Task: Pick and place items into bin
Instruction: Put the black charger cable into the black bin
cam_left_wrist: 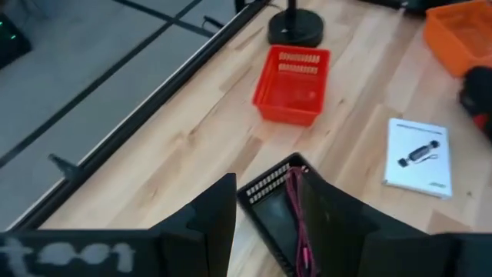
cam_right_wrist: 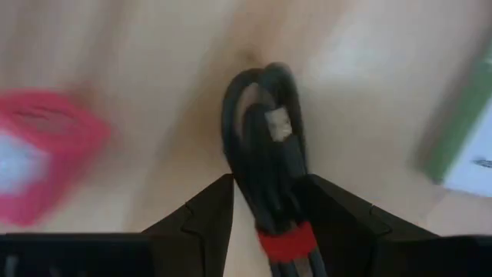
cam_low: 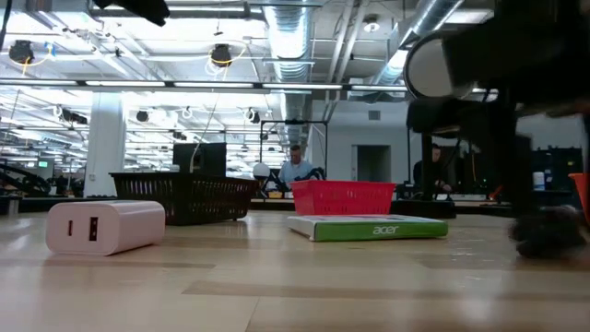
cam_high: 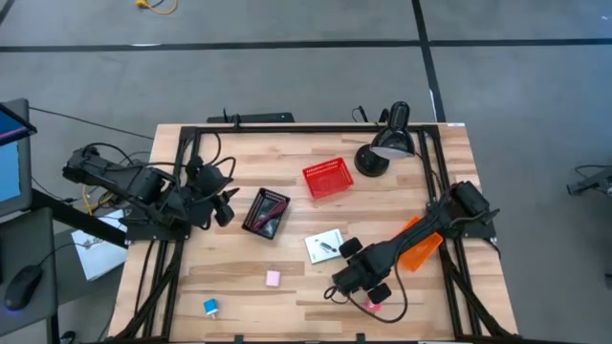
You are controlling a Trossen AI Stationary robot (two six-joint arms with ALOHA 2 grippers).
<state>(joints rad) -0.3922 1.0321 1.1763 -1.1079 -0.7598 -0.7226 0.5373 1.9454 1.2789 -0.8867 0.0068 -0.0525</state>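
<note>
- Nearest, at the lower left of the high view, a blue cube point(cam_high: 210, 307) is seen alone on the table point(cam_high: 239, 315).
- At the lower centre-right, a red-pink piece point(cam_high: 373, 306) lies just beside the right gripper point(cam_high: 338, 286).
- The right gripper's fingers are closed partway on a black cable bundle point(cam_right_wrist: 265, 138) tied with a red band. The bundle is pinched between both fingers.
- Slightly further up, a pink block point(cam_high: 273, 278) rests left of centre, well apart from the cube. In the low view its end face shows two ports.
- Near the centre, a white card point(cam_high: 325, 246) with a black piece pictured on it lies flat, just beside the right arm.
- An orange tray point(cam_high: 422, 250) is partly covered by the right arm at the centre right.
- At mid-height on the left, the left gripper point(cam_high: 226, 206) hangs near the black basket point(cam_high: 266, 212). Its fingers are partway apart and nothing is held between them.
- A maroon cord point(cam_left_wrist: 296, 219) lies inside the black basket.
- Further up, at the centre, a red basket point(cam_high: 327, 178) stands on the table.
- A black desk lamp point(cam_high: 387, 148) stands just beside the red basket, towards the upper right, near the table's far edge.
- Beyond the table, a person point(cam_low: 297, 168) is seen in the room in the low view.
</note>
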